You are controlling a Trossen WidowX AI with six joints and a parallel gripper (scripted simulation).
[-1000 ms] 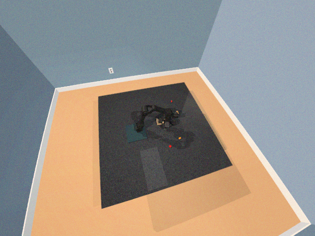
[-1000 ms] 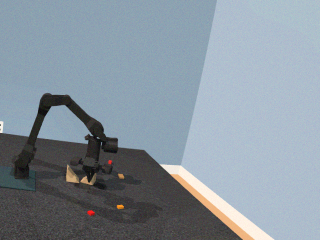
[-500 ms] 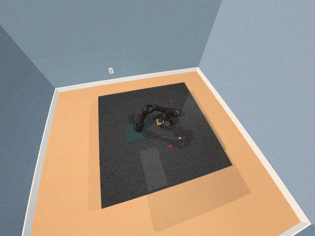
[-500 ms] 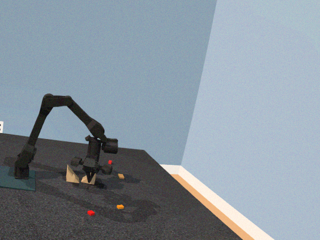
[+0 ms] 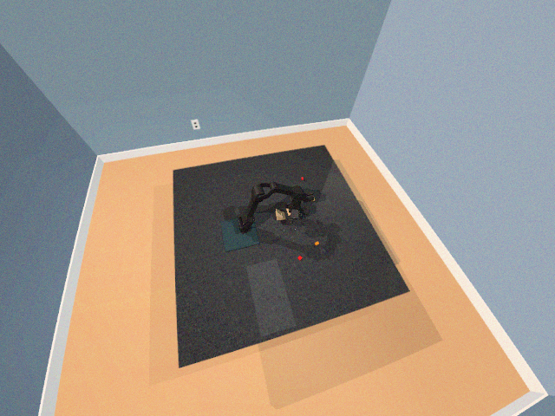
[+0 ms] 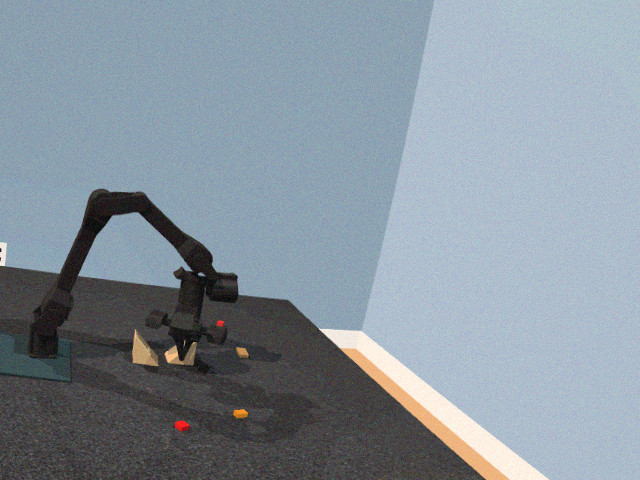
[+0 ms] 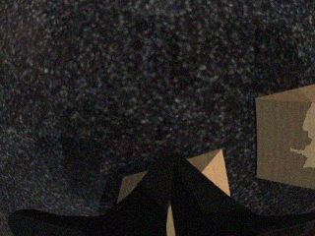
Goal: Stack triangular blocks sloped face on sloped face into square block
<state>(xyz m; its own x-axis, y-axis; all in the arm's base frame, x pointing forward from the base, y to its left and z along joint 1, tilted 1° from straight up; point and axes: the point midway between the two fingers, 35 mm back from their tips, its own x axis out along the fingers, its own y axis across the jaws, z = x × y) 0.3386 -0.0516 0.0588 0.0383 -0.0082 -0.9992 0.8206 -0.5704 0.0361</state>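
Note:
One tan triangular block [image 5: 280, 215] [image 6: 143, 353] [image 7: 277, 140] stands on the dark table, on the robot-base side, its peak at the left in the exterior view. The other tan triangular block [image 5: 288, 211] [image 6: 190, 354] [image 7: 217, 173] is a short gap away, farther from the base. My gripper [image 6: 182, 358] [image 7: 169, 160] points down and is shut with no block between its fingers. The fingers are in front of or against the farther block and hide its middle; contact cannot be told.
A red cube [image 5: 302, 178] [image 6: 220, 323] and a small tan piece [image 6: 242, 352] lie beyond the gripper. An orange piece [image 5: 316, 243] [image 6: 240, 413] and another red cube [image 5: 299, 257] [image 6: 181, 425] lie on the near side. The teal base plate [image 5: 242, 243] [image 6: 36, 369] is under the arm's base.

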